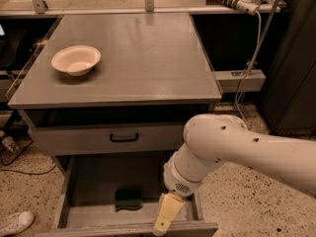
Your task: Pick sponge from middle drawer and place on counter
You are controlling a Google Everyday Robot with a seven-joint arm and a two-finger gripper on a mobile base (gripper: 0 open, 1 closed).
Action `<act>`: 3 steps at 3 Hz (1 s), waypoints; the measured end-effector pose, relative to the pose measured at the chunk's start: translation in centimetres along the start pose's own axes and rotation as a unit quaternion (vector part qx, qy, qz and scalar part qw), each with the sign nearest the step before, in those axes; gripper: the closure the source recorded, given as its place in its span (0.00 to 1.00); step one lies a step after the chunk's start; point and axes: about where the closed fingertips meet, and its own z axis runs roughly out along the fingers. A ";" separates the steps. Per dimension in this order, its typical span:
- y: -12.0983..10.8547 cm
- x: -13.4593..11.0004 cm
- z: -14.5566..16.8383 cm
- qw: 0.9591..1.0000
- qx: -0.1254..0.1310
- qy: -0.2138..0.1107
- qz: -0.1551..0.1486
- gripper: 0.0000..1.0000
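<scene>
The sponge (128, 199), its dark green face up, lies flat on the floor of the open middle drawer (74, 181), near the front and centre. My gripper (164, 217) hangs at the end of the white arm (222, 149), over the drawer's front right part, to the right of the sponge and apart from it. The counter (143, 53) is the grey top of the cabinet, above the drawers.
A cream bowl (75, 59) stands on the counter's left side. The shallower drawer front with a black handle (123, 138) sits slightly pulled out above the open drawer. A white shoe (15, 222) lies on the floor at the left. Cables and a dark cabinet (291, 58) are at the right.
</scene>
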 end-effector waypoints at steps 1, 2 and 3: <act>0.0 0.0 0.0 1.000 0.000 0.000 0.000 0.00; -0.7 0.3 1.9 1.000 -0.004 -0.027 -0.004 0.00; -2.4 -0.6 5.0 0.998 -0.001 -0.069 -0.009 0.00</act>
